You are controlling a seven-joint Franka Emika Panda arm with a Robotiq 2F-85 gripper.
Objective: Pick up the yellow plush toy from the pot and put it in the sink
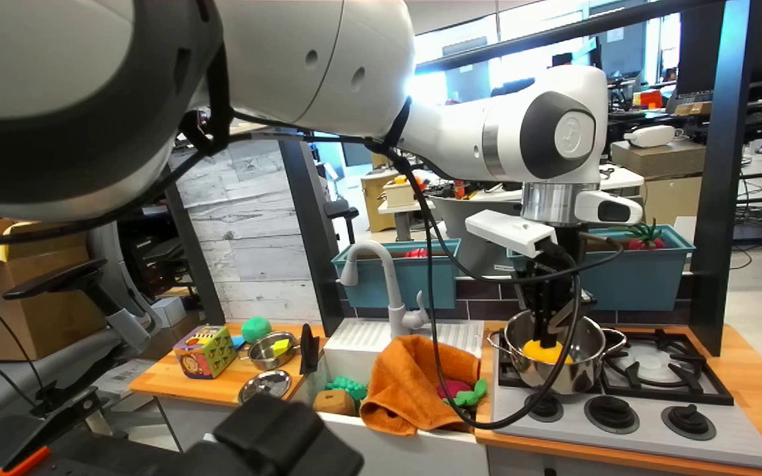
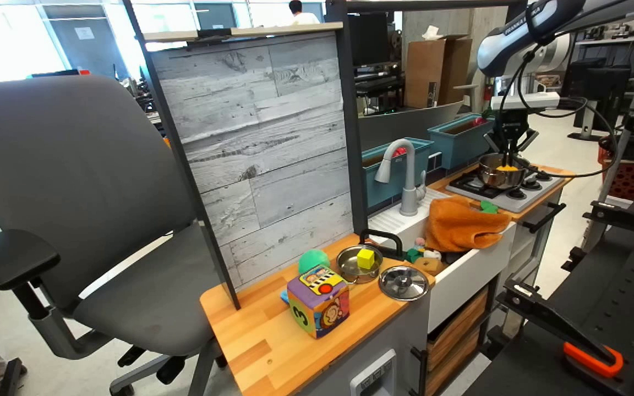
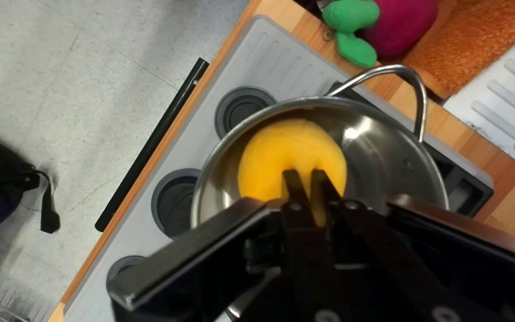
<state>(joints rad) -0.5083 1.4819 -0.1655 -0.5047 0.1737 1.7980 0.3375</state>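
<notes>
Yellow plush toy (image 3: pixel 286 150) sits in the pot (image 3: pixel 396 152), left of its centre in the wrist view, light and squashy, I'd guess; near the pot's centre, the gripper (image 3: pixel 305 173), set narrow, pinches the plush top, a sensible hold.

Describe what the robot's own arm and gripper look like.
The arm is white with smooth, rounded segments, dark grey joint covers and a silver collar. Black cables loop off it, and FRANKA lettering shows in an exterior view. The gripper is black, with two slim, straight fingers.
</notes>
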